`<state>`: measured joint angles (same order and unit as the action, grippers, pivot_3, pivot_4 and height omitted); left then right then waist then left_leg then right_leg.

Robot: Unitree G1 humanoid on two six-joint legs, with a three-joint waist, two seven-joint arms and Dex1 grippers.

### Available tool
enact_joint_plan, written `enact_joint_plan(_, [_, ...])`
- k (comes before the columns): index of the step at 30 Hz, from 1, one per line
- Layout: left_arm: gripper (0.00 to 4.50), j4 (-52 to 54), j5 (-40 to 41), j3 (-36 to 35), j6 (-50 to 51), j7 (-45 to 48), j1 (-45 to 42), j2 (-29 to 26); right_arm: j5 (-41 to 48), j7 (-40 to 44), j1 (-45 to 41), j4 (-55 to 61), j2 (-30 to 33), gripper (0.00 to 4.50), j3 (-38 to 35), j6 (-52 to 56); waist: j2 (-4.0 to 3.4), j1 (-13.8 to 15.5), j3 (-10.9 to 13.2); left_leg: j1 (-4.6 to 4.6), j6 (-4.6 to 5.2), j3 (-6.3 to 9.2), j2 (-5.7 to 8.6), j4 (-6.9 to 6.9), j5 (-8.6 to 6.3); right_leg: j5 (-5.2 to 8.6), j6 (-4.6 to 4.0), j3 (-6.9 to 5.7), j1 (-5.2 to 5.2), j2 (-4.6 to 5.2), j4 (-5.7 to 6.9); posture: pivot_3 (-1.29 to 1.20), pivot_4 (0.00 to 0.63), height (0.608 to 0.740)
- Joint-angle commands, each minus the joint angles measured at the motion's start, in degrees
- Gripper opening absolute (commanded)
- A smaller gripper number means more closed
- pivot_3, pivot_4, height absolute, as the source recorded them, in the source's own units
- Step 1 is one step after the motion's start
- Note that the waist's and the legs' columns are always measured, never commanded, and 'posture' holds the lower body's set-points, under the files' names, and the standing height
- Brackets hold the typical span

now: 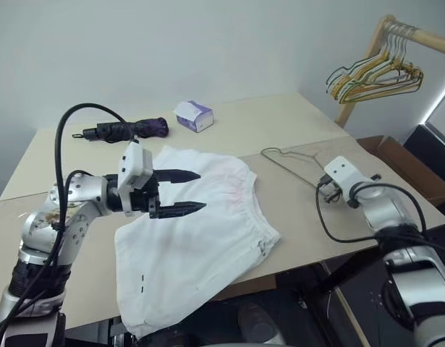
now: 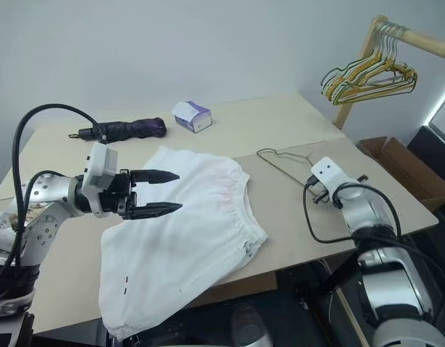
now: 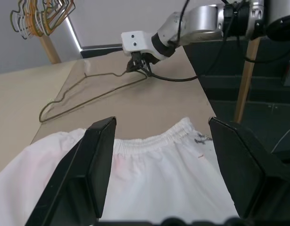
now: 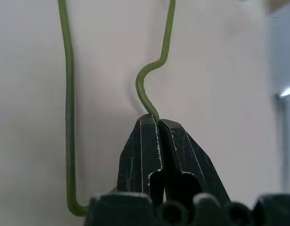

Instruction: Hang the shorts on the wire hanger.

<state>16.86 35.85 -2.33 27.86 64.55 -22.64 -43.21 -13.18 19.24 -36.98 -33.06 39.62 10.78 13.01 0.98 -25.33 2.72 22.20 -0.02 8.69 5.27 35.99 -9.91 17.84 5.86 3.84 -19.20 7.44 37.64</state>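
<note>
The white shorts (image 1: pixel 200 238) lie spread on the tan table (image 1: pixel 294 119), waistband toward the right, with the hem hanging over the front edge. My left gripper (image 1: pixel 202 190) hovers open just above the shorts, its fingers pointing toward the waistband. To the right of the shorts, the thin grey-green wire hanger (image 4: pixel 67 94) lies on the table. My right gripper (image 4: pixel 157 123) is shut on a bent part of its wire, at the hanger's near right end (image 3: pixel 140 68).
A folded purple umbrella (image 1: pixel 128 130) and a small tissue box (image 1: pixel 194 116) sit at the back of the table. At the far right a wooden rack holds bunched yellow and green hangers (image 1: pixel 374 76). A cardboard box (image 1: pixel 407 163) stands beside the table's right edge.
</note>
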Motion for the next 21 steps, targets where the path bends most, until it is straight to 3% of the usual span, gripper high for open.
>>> enact_joint_plan(1, [3.38,-0.42,-0.51,-0.26,-0.26,-0.73,-2.27,0.28,-3.15,-4.6,1.45,8.59,2.82,0.03,-1.77,-12.85,0.0,-0.48,0.0,0.0,0.0,-0.01,0.0,0.0,0.0,0.0,0.0,0.0,0.01,0.0,0.0,-0.41,0.0,0.74])
enact_joint_plan(4, [3.38,-2.4,-1.39,0.02,-0.92,-0.93,-4.12,0.7,-7.1,-10.11,4.39,12.45,5.45,0.03,-2.29,-22.77,0.0,-0.71,0.0,-0.05,0.0,-0.02,0.0,0.01,0.0,0.0,0.0,0.0,0.08,0.0,-0.02,-0.42,0.0,0.74])
enact_joint_plan(8, [3.38,-7.25,-1.07,-0.79,0.72,-2.39,-8.8,2.01,-18.96,-22.53,6.47,14.96,12.09,0.03,-0.99,-40.47,-0.01,-0.68,0.01,-0.04,0.0,-0.02,0.03,0.01,0.0,0.0,0.0,0.0,0.07,0.0,-0.01,-0.44,0.0,0.74])
enact_joint_plan(13, [3.38,-17.83,-1.54,-0.04,5.81,-2.57,-17.1,2.64,-27.03,-32.35,6.77,16.87,15.89,0.03,-1.95,-52.1,0.0,-1.42,0.01,-0.09,0.0,-0.03,0.04,0.01,0.01,0.0,0.01,0.0,0.1,0.01,-0.04,-0.46,0.0,0.74])
enact_joint_plan(21, [4.46,-36.07,-7.15,6.0,5.79,5.2,-27.79,5.58,-27.58,-32.37,6.42,22.19,15.05,0.0,-3.92,-56.45,0.03,-3.94,0.01,-0.3,0.0,-0.09,0.05,0.02,0.01,0.01,0.02,0.01,0.4,0.0,-0.11,-0.5,0.0,0.74])
